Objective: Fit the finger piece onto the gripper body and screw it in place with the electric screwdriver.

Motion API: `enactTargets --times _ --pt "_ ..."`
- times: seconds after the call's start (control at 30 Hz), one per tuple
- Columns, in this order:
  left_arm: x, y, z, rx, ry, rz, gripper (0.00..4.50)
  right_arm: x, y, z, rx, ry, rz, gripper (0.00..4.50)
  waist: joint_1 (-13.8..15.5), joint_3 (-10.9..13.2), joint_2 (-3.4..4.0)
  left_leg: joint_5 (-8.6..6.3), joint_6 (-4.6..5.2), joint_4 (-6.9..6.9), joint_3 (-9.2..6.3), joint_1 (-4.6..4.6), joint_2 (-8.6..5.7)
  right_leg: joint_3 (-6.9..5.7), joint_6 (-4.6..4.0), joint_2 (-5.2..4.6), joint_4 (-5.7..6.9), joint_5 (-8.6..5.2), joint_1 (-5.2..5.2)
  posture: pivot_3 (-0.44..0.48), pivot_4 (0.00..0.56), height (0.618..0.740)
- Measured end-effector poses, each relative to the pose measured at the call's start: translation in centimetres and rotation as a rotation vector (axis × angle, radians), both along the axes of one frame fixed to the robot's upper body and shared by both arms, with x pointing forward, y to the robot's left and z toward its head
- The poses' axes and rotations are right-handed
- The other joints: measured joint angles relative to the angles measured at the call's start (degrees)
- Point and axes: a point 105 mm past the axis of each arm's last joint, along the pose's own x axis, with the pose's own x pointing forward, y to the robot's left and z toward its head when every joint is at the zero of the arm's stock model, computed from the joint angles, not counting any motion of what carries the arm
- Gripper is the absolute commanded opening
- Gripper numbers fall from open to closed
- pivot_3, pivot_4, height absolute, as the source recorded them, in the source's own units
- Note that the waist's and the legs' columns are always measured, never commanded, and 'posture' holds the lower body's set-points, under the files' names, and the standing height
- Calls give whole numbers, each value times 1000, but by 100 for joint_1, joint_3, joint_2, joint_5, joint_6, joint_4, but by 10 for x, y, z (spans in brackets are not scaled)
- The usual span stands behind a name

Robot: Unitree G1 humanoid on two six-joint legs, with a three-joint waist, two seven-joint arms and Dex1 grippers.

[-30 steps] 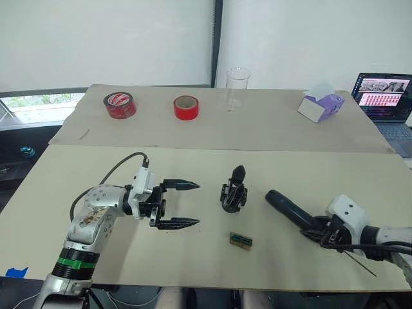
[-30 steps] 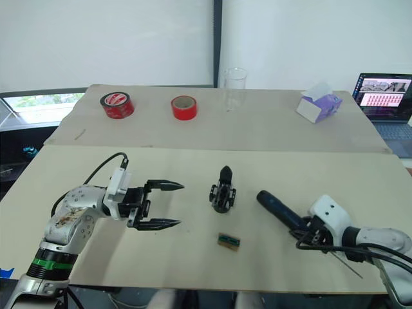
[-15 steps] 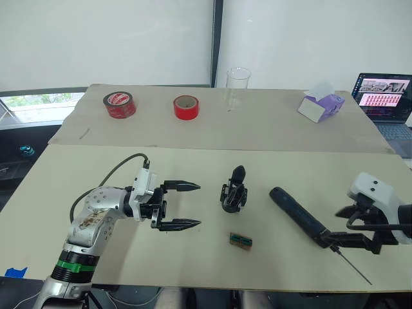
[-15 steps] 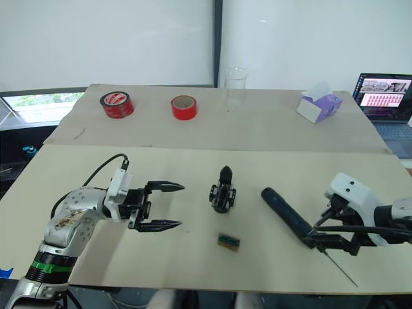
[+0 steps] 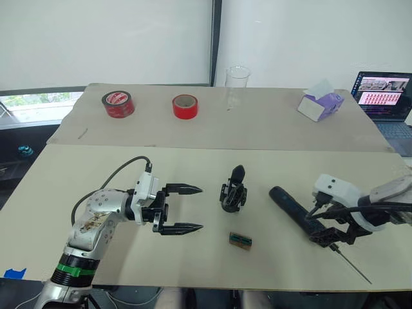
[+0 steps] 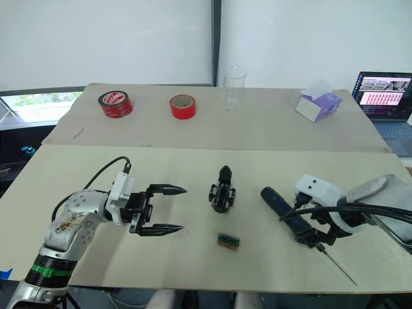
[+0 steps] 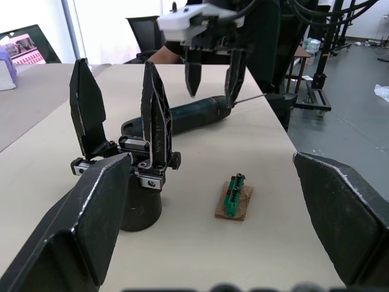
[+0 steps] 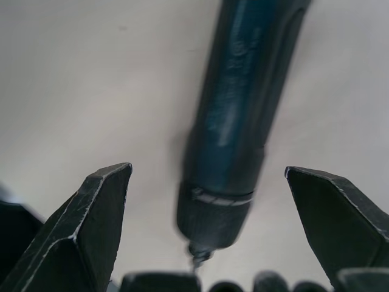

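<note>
Bright, even room light, soft shadows; the right wrist view is blurred.

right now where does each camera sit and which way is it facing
Left and right eye views: on the head, looking forward and down at the table, both arms in frame.
Left wrist view: along the open left gripper toward the gripper body and the right gripper.
Right wrist view: between the open right gripper's fingers, down at the electric screwdriver.
Shared: the electric screwdriver appears in all four.
</note>
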Motion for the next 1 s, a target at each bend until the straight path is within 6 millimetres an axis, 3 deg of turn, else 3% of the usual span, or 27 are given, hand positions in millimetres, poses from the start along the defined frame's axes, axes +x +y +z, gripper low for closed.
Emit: enactTargets --times 0.23,0.47,0.73,1.0 --pt "-5 -7 -4 -2 15 -35 4500 3 -9 -21 -73 79 11 4482 -10 0 0 12 -20 1 5 1 0 0 11 1 1 6 0 0 150 740" --pt "-7 -11 -5 -1 15 -47 4500 10 -3 -24 -67 92 35 4482 -10 0 1 14 -23 0 4 2 3 -6 20 5 3 13 -2 0 150 740" --pt "-11 -12 -12 3 39 -50 4500 11 -9 -28 -107 94 45 1970 11 0 1 13 -22 2 2 1 2 -13 6 2 1 21 3 0 150 740" --pt "-13 -14 -13 8 40 -69 4500 7 -15 -27 -108 107 70 1912 31 0 1 13 -22 2 0 -1 1 -15 7 2 1 22 4 0 150 740"
